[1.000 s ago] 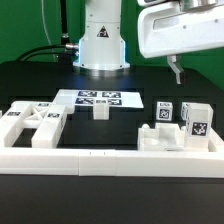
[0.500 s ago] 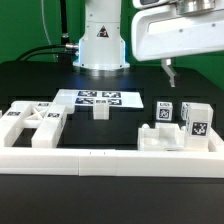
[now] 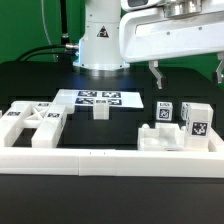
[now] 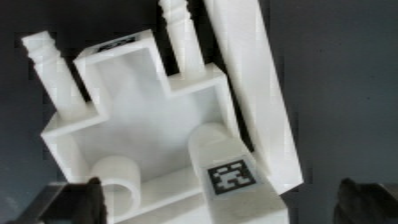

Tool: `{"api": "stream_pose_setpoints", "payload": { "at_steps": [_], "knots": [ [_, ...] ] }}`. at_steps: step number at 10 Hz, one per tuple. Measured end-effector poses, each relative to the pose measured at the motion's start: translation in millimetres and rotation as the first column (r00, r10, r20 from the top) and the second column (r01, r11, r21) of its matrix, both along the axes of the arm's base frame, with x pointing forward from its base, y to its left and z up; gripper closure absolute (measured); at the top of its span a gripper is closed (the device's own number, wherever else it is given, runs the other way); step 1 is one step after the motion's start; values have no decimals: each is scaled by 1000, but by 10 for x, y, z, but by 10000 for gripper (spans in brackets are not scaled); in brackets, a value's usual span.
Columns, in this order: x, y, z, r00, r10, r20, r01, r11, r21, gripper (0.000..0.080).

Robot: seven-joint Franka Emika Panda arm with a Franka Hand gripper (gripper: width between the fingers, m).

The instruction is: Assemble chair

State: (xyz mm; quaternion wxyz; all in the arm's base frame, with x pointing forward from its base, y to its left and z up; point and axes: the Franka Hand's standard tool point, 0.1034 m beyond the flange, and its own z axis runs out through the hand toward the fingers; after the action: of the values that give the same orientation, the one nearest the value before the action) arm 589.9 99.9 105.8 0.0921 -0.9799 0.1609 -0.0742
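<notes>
Table [image 3: 30, 85]: black; carries everything; nothing on it has shifted in the last second
Arm [image 3: 170, 35]: white housing at the upper right of the exterior frame; it has slid toward the frame's left, so both prongs now show where only one did
Border rail [image 3: 100, 157]: long and low along the lower edge; untouched
Marker board [image 3: 98, 98]: flat at centre, behind the parts
Chair parts: all loose on the table but for one post fitted into the pegged panel; the open framed panel [image 3: 30, 125] sits at lower left; the right-hand cluster [image 3: 178, 130] of tagged blocks sits at lower right; the short post [image 3: 100, 110] stands alone between them, at the marker board's front edge
Wrist view: a pegged panel [image 4: 143, 110] with a tagged post [image 4: 228, 172] fitted into it lies straight below the camera
Fingers [image 3: 155, 72]: spread wide apart, empty, hanging above the right-hand cluster and well clear of it
Meaning: the sideways shift looks like travel toward the next pick; one joint appears made, so assembly seems under way
Next need: probably further travel left, then a descent to a loose part
</notes>
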Motion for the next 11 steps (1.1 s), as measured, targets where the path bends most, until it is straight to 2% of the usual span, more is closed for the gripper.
{"api": "stream_pose_setpoints", "payload": {
  "at_steps": [2,4,8,11],
  "knots": [
    [-280,-354,-89,964,264,25,-261,962,-83,150],
    [-478,-591,-176,940,340,26,-334,934,-126,150],
    [-483,-582,-195,949,314,19,-310,944,-115,150],
    [-813,-1094,-420,946,325,-6,-322,934,-154,150]
  ]
}}
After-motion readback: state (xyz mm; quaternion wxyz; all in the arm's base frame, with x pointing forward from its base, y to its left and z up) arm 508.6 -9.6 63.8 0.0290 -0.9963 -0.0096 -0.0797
